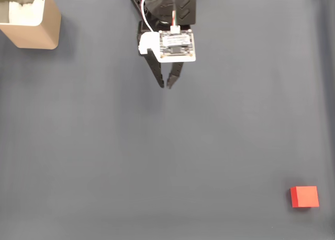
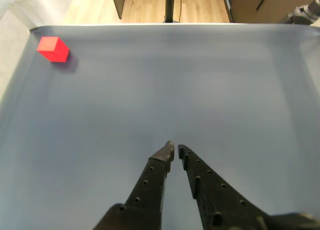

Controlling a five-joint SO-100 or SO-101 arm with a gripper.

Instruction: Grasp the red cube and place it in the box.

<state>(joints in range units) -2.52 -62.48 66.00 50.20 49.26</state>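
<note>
In the fixed view, the gripper hangs near the top centre, fingers pressed nearly together and holding nothing; the red cube lies well apart at lower right (the box sits top left). In the wrist view, the red cube lies far left of the gripper.

Dark slate-blue mat across the whole table, plain, no pattern. Bright red cube at the near right in the fixed view, and the same flat red at the far left in the wrist view. Gripper is black, fingers dotted with small holes. White mount and pale circuit board above it. Tan box at the far left, white padding inside. Light wood-toned floor beyond the mat.
</note>
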